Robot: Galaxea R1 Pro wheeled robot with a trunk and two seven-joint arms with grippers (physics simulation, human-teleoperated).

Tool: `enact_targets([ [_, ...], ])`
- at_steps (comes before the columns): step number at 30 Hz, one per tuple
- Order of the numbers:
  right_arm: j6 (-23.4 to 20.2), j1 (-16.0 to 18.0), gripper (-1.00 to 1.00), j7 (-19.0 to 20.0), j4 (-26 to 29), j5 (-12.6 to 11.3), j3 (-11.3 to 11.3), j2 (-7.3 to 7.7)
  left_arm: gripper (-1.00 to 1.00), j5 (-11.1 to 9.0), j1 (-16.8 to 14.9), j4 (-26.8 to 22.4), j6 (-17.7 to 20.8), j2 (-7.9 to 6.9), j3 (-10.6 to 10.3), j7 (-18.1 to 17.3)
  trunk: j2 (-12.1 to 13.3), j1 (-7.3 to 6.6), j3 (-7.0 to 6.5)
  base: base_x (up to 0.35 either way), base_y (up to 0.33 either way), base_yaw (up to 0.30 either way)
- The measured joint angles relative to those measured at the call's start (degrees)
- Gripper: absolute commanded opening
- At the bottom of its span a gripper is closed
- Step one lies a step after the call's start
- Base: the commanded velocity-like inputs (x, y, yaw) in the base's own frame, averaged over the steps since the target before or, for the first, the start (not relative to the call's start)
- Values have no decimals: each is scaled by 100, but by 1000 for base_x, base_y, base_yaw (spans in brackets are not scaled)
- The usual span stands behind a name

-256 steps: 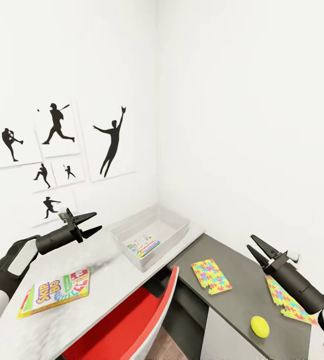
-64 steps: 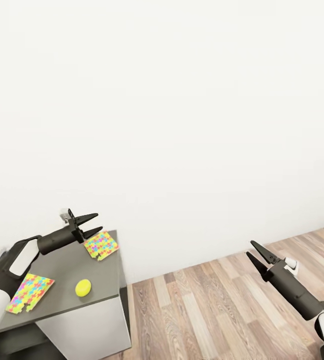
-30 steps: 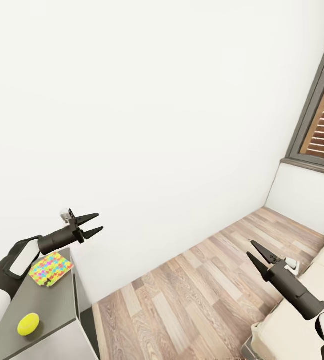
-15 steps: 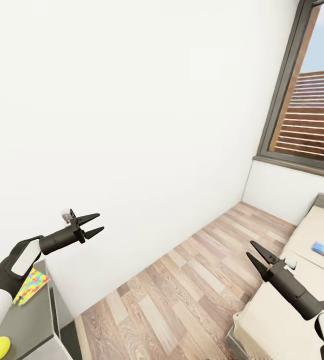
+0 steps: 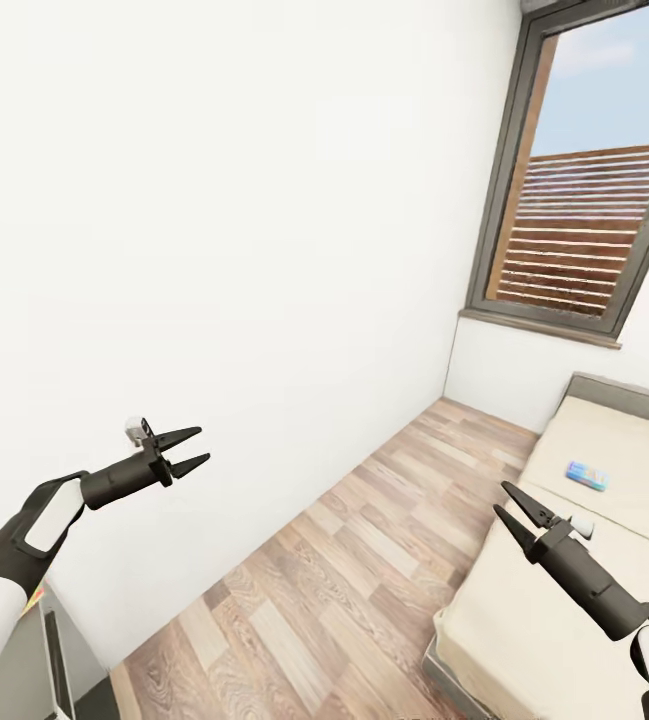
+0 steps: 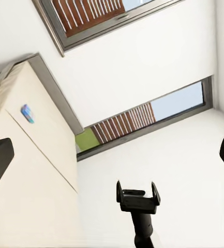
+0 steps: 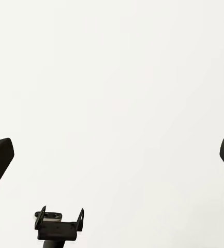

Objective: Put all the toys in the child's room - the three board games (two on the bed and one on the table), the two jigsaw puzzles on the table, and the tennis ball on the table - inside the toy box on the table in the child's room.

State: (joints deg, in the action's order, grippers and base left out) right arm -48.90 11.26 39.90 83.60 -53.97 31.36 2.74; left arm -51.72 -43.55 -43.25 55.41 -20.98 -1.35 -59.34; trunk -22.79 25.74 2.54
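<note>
I hold both arms out in front of me over a plank floor. My left end effector hangs in the air before a white wall, its two fingers spread apart with nothing between them. My right end effector is raised beside the bed, fingers likewise apart and empty.

The bed lies at my right, beige mattress on a grey frame. A small blue game box lies flat on the mattress toward the far end, well apart from my right end effector. In my left wrist view the same blue box shows as a small patch on the mattress.

Beyond the bed a dark-framed window shows slats and sky. At my lower left a corner of the tabletop peeks from behind my left arm.
</note>
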Motion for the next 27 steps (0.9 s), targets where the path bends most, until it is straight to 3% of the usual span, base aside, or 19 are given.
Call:
enact_targets([
  [27, 15, 0, 100, -18, 0, -6, 4, -3, 100, 10, -5, 19, 0, 3, 0, 13, 0, 0, -103, 0, 0, -266],
])
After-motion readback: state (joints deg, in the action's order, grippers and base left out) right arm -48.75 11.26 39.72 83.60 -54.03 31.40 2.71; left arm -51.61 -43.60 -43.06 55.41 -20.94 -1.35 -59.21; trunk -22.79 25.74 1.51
